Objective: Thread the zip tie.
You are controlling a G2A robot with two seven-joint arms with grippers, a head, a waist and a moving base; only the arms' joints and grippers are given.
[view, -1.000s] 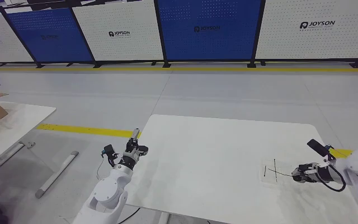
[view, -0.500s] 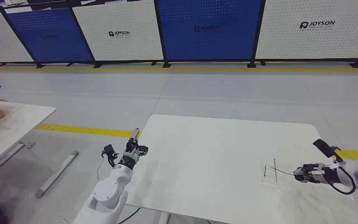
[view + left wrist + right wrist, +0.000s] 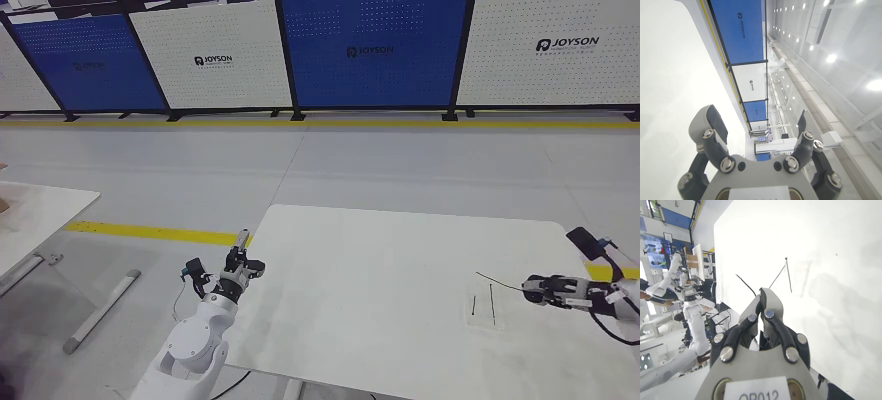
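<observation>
Over at the left edge of the table (image 3: 380,300) with the left gripper (image 3: 243,245): aimed away from the robot along that edge, fingers spread wide, gripping nothing. Across on the right side with the right gripper (image 3: 528,288): forearm laid almost flat, reaching in from the right edge, fingertips pressed together on one end of the thin black zip tie (image 3: 498,281). Slanting out from that pinch toward the table's middle and far side, free end unsupported. Near it, flat on the surface: a longer loose tie (image 3: 492,303) and a shorter loose tie (image 3: 473,305), side by side, untouched by either gripper. From above: both arms at once, well apart across the table. From the right wrist, a closer look at the pinch: pads closed, tie curving out from between them, a small square head on one loose tie. From the left wrist: two ribbed pads standing apart beside the white tabletop.
</observation>
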